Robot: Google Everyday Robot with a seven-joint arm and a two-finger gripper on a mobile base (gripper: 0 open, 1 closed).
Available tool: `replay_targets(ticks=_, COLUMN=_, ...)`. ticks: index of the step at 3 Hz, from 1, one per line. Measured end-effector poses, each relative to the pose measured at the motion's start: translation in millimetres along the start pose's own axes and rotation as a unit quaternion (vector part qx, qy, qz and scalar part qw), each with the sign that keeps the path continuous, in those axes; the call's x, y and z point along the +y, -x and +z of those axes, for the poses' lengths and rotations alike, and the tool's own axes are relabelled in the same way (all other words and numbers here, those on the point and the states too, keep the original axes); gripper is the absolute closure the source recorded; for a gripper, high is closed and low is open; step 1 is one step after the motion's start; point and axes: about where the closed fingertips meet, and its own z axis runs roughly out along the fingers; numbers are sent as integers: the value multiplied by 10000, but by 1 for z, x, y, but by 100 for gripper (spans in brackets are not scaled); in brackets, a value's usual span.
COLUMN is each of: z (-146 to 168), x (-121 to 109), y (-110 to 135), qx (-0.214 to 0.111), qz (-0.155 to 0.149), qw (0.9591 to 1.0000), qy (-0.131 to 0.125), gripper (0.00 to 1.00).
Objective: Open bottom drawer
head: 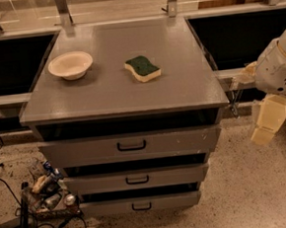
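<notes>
At the foot of the grey cabinet, below the front edge of its top, the bottom drawer is located beneath the middle drawer and the top drawer. Its small black handle is not touched. A bowl is placed near the left edge and a sponge near the centre. The gripper is positioned well apart, beyond the right edge near the front right corner. It is open.
</notes>
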Motion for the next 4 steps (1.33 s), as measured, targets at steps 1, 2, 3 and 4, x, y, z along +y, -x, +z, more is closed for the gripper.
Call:
replay_targets(ticks=1, z=20, x=1, y=-7, qx=-53, qz=32, qw=9998, qy=186, gripper=0)
replay_targets(ticks=2, z=52, x=-2, y=-11, qx=-39, qz=-4, qw=9988, qy=483, gripper=0)
replay_targets(ticks=3, z=52, x=-2, y=-11, qx=-39, qz=-4, qw=9988, qy=483, gripper=0)
replay_targets(ticks=4, z=82, x=32, y=-7, qx=-11, qz=-177, qw=9983, qy=552, gripper=0)
